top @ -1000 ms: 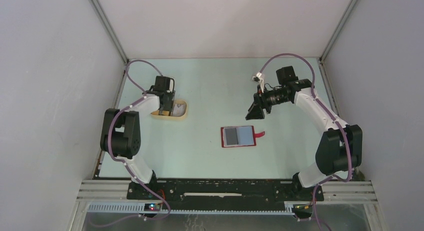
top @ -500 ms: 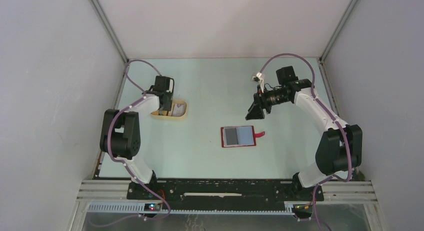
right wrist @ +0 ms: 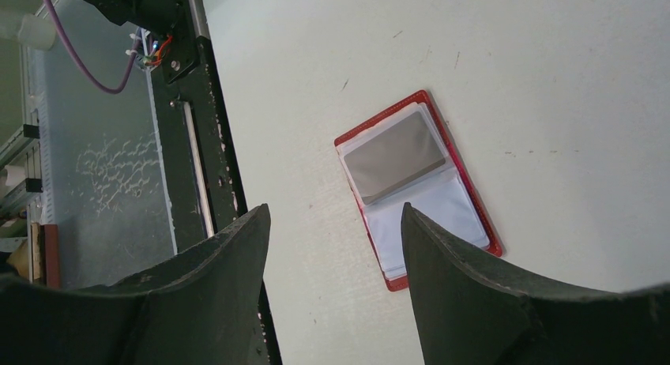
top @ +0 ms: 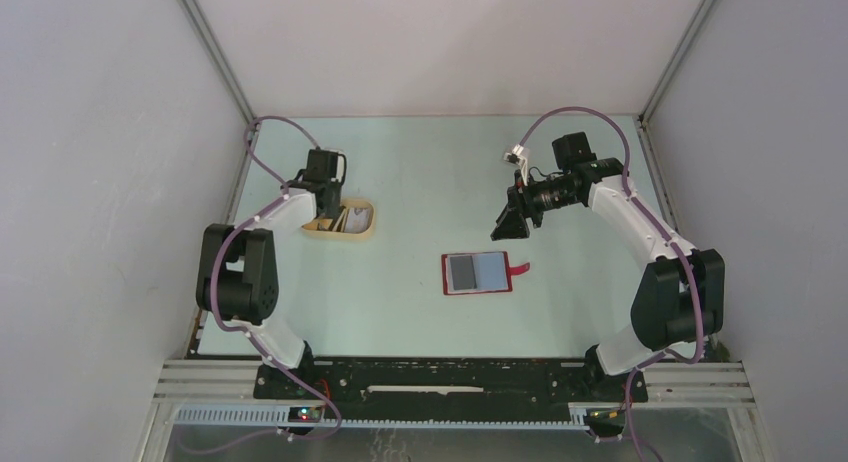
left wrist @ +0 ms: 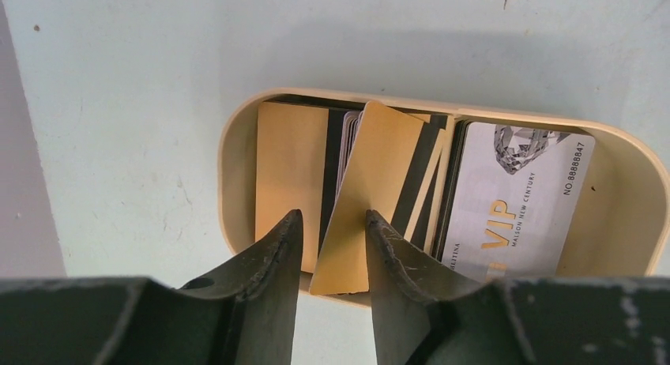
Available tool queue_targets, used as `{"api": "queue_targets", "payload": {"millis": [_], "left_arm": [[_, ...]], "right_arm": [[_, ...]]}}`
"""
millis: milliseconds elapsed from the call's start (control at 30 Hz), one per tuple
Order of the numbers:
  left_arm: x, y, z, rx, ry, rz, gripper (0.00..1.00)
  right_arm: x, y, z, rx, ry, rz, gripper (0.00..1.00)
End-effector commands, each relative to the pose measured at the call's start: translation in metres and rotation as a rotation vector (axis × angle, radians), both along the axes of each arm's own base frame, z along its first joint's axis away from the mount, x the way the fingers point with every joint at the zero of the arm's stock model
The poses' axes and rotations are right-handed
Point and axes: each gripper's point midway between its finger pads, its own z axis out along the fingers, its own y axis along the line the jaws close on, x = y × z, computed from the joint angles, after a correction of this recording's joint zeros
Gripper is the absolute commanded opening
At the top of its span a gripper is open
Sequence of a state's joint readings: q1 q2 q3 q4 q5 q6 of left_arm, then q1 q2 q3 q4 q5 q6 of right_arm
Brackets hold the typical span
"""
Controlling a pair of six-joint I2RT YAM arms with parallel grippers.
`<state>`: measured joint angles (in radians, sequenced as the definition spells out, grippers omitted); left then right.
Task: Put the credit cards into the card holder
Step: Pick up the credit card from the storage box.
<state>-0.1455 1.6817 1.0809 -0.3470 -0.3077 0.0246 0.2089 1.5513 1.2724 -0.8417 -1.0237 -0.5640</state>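
Observation:
The card holder (top: 478, 273) lies open on the table, red-edged, with a grey and a pale-blue pocket showing; it also shows in the right wrist view (right wrist: 395, 156). The credit cards sit in a tan oval tray (top: 361, 232). In the left wrist view, a golden-brown card (left wrist: 379, 167) stands tilted, its lower edge over the tray's rim (left wrist: 229, 144). Beside it lie another gold card (left wrist: 288, 167), dark cards and a whitish VIP card (left wrist: 513, 199). My left gripper (left wrist: 330, 216) is open around the tilted card, touching it with the right finger only. My right gripper (right wrist: 336, 211) is open and empty, above and behind the holder.
The tray sits near the left wall of the enclosure. Grey walls close the table on three sides. A black rail (top: 450, 377) with the arm bases runs along the near edge, and it shows in the right wrist view (right wrist: 197, 159).
My left wrist has barely moved and is still over the tray. The right arm and the card holder have not moved.

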Motion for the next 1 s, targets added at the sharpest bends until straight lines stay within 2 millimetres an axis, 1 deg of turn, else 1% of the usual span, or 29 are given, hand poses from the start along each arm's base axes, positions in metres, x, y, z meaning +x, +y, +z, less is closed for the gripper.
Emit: {"api": "queue_targets", "payload": {"millis": [0,300,500,533,767,967], "left_arm": [[0.011,0.007,0.029,0.011,-0.082,0.036,0.38],[0.012,0.004,0.025,-0.001,-0.071,0.026,0.23],[0.011,0.001,0.03,-0.018,-0.086,0.024,0.02],[0.011,0.001,0.031,-0.021,-0.089,0.023,0.0],[0.01,-0.006,0.036,-0.054,-0.099,-0.002,0.0],[0.007,-0.017,0.043,-0.131,-0.123,-0.005,0.0]], "right_arm": [[0.001,0.0,0.008,0.021,-0.029,0.015,0.71],[0.001,0.0,0.008,0.022,-0.03,0.011,0.71],[0.001,-0.001,0.008,0.023,-0.03,0.012,0.71],[0.001,-0.001,0.008,0.023,-0.031,0.012,0.71],[0.001,-0.001,0.009,0.023,-0.031,0.012,0.7],[0.001,-0.001,0.009,0.024,-0.034,0.013,0.7]]}}
